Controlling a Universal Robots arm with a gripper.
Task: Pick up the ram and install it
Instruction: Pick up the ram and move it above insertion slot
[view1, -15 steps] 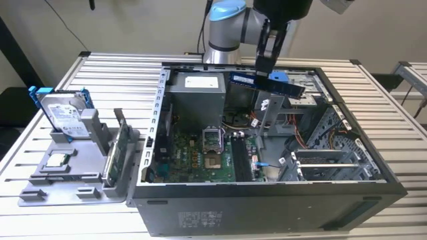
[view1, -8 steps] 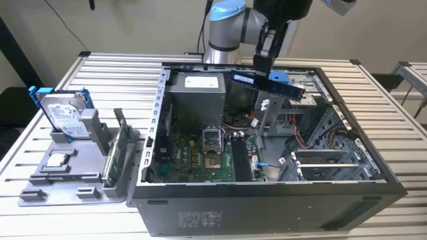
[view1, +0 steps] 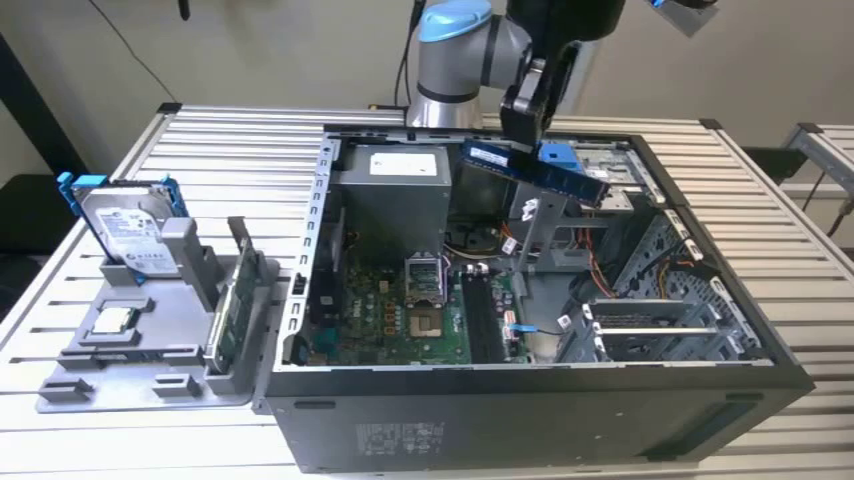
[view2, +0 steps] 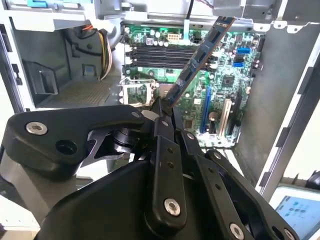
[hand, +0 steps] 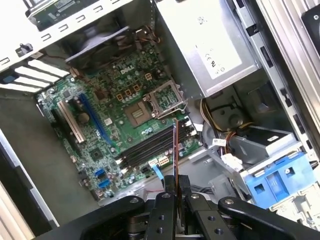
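Observation:
My gripper (view1: 518, 135) hangs over the open computer case (view1: 534, 420), shut on the ram (view1: 494, 158) near its middle. The ram is a long dark stick with a pale label, held tilted above the case's far side. In the second wrist view the ram (view2: 200, 55) juts out from the gripper (view2: 162, 107) across the green motherboard (view2: 220, 85). It shows edge-on in the first wrist view, where the ram (hand: 175, 147) rises from the gripper (hand: 176, 181) over the black memory slots (hand: 145, 149). The same slots (view1: 481, 315) lie low inside the case, well below the stick.
A silver power supply (view1: 394, 185) and cable bundles fill the case's far side, with metal drive bays (view1: 654, 310) on the exterior view's right. On the exterior view's left, a grey fixture (view1: 147, 370) holds a hard drive with blue brackets (view1: 127, 225) and a green card (view1: 238, 300).

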